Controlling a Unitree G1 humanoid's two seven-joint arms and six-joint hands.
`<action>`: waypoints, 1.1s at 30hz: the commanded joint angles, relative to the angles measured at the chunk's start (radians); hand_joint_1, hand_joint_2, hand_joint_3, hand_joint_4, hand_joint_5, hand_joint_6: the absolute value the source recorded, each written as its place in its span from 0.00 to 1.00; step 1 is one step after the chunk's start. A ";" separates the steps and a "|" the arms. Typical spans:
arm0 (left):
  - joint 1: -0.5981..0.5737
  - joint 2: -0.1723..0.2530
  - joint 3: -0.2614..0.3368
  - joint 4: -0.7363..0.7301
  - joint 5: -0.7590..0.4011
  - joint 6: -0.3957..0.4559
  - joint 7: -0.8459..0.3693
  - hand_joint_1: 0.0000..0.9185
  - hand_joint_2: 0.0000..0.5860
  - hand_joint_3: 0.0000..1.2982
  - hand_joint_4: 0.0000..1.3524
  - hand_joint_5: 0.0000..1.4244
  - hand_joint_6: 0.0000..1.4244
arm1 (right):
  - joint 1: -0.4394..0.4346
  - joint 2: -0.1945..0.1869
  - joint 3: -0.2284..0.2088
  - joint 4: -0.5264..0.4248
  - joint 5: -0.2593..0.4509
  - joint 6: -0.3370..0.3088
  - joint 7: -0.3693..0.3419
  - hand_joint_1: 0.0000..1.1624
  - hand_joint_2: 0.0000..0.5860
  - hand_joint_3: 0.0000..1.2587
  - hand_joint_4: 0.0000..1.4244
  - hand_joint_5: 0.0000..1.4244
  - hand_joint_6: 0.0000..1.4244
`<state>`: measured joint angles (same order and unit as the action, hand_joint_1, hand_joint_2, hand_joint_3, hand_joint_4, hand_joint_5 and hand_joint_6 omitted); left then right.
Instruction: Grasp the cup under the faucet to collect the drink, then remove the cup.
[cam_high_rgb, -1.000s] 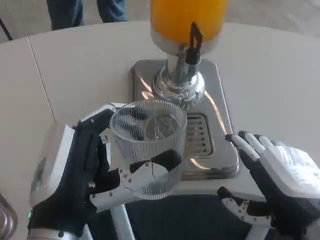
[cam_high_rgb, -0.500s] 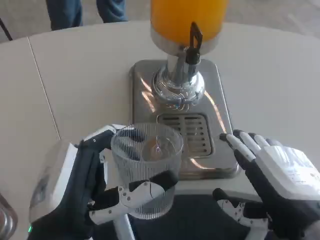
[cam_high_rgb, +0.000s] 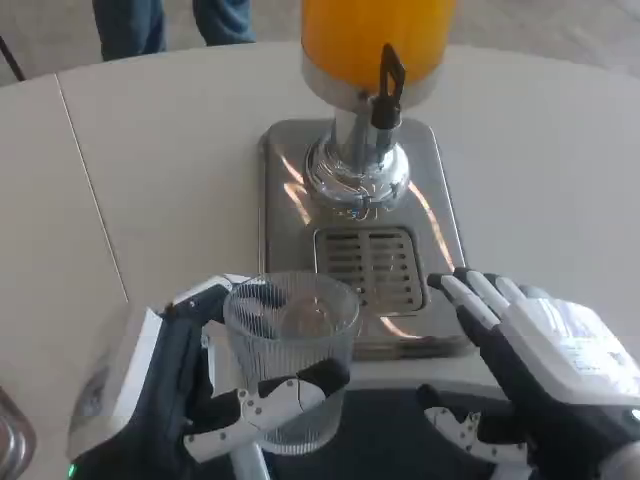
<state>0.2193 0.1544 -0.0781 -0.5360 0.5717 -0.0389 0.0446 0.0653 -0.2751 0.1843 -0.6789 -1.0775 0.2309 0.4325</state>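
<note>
My left hand (cam_high_rgb: 185, 395) grips a clear ribbed cup (cam_high_rgb: 290, 350) at the table's near edge, upright, in front of and left of the drip grate (cam_high_rgb: 368, 262). I see no drink in the cup. The dispenser with orange juice (cam_high_rgb: 375, 35) stands at the back, its black tap lever (cam_high_rgb: 388, 85) above the chrome faucet base (cam_high_rgb: 357, 172). My right hand (cam_high_rgb: 535, 365) hovers open, fingers spread, at the right front corner of the steel tray (cam_high_rgb: 285, 200), holding nothing.
The white table (cam_high_rgb: 150, 180) stretches to the left and right of the dispenser. A seam (cam_high_rgb: 90, 180) runs down its left part. A person's legs (cam_high_rgb: 170, 20) stand beyond the far edge. A metal object (cam_high_rgb: 12, 430) shows at the bottom left corner.
My left hand has lowered the cup, uncovering the drip grate. My right hand has shifted a little leftward.
</note>
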 joint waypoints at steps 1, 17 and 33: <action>-0.032 -0.009 -0.018 0.030 0.017 -0.028 0.036 0.51 0.21 0.77 0.92 0.99 1.00 | 0.009 0.001 -0.009 -0.031 0.016 -0.005 0.015 0.50 0.71 0.05 0.00 0.00 0.00; -0.367 -0.114 -0.085 0.420 0.082 0.000 0.242 0.51 0.21 0.77 0.91 0.99 1.00 | -0.001 -0.022 -0.034 -0.100 0.045 0.009 0.143 0.50 0.72 0.04 0.00 0.00 0.00; -0.598 -0.168 -0.114 0.668 0.059 0.006 0.377 0.51 0.21 0.77 0.91 0.99 1.00 | 0.056 0.015 -0.062 -0.206 -0.036 0.067 0.279 0.50 0.73 0.04 0.00 0.00 0.00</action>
<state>-0.3472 0.0084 -0.1758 0.1115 0.6351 -0.0267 0.3911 0.0942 -0.2661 0.1426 -0.8633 -1.0988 0.2883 0.6966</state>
